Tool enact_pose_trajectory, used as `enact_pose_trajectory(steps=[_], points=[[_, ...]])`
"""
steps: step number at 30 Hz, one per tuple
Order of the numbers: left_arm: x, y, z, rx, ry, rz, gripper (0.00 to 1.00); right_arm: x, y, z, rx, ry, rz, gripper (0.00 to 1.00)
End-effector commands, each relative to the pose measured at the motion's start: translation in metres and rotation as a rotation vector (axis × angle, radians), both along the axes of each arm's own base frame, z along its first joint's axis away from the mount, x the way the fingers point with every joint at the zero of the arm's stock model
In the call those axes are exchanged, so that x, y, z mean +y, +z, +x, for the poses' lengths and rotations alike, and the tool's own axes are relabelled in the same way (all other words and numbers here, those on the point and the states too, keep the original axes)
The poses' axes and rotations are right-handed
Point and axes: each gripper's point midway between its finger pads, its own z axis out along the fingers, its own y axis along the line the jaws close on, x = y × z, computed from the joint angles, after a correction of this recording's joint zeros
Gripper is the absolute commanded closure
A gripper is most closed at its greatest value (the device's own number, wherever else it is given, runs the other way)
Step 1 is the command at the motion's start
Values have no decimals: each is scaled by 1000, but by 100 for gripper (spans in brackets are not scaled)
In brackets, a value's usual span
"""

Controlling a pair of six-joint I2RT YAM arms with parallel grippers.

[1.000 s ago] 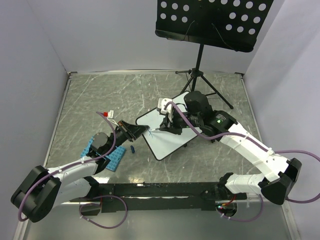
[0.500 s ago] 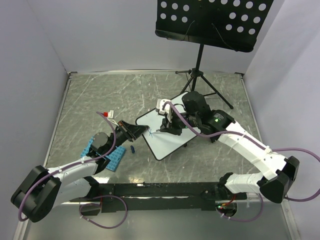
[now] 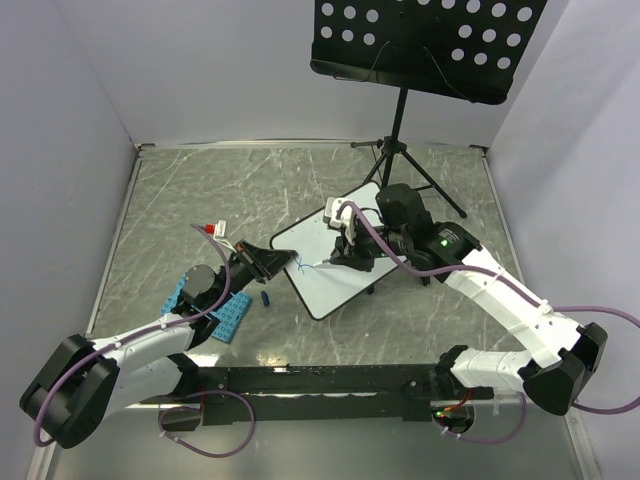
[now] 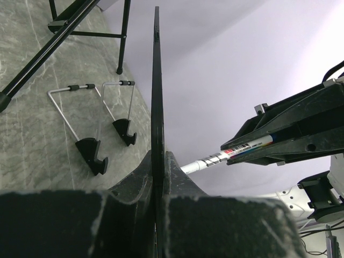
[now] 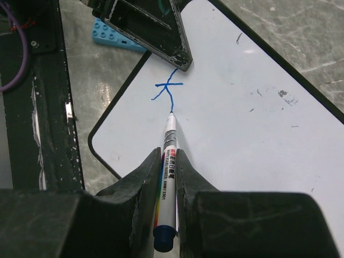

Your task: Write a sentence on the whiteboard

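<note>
A grey marbled table (image 3: 200,200) carries a black perforated music stand (image 3: 420,40) at its far edge, its tripod legs spread on the surface. From the near right, the right arm (image 3: 500,290) bends at the elbow out by the wall and reaches back across to the centre, wrist pitched down. The left arm (image 3: 150,345) lies low and stretched from the near-left corner toward the middle.

The whiteboard (image 3: 335,285) sits diagonally at mid-table, just before the stand's legs. The left gripper (image 3: 283,262) is clamped tight on the board's dark rim at its left corner. Seen from that wrist, the board runs edge-on between the fingers. A blue studded plate (image 3: 232,315) lies under the left forearm.

The right gripper (image 5: 167,172) is closed on a white marker (image 5: 169,145) with its tip touching the board. The marker's barrel label has a rainbow band, and its print is too small to read. Of the sentence (image 5: 167,91), only three joined blue strokes near the clamped corner show. They read as the Chinese character 大. A small blue cap (image 3: 266,297) rests on the table beside the plate.
</note>
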Motion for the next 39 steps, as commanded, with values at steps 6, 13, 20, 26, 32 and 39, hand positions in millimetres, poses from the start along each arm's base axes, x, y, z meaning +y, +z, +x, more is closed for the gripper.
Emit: enact_pose_trajectory(steps=[6,13,20,26,32,39], points=[[3,72,-13,-194,-30,-158,99,2,52,-6,-40,45,154,100],[-1,74,-17,-206,-67,-165,99,5,45,24,-49,-74,152,100],[0,75,-19,-205,-72,-179,99,7,41,39,-47,-128,140,100],[4,74,-18,-190,-50,-195,99,4,28,31,-26,-98,101,100],[8,70,-14,-169,-16,-194,99,1,31,24,-30,-84,106,100],[7,71,-12,-165,-15,-196,99,3,37,18,-21,-58,130,100]])
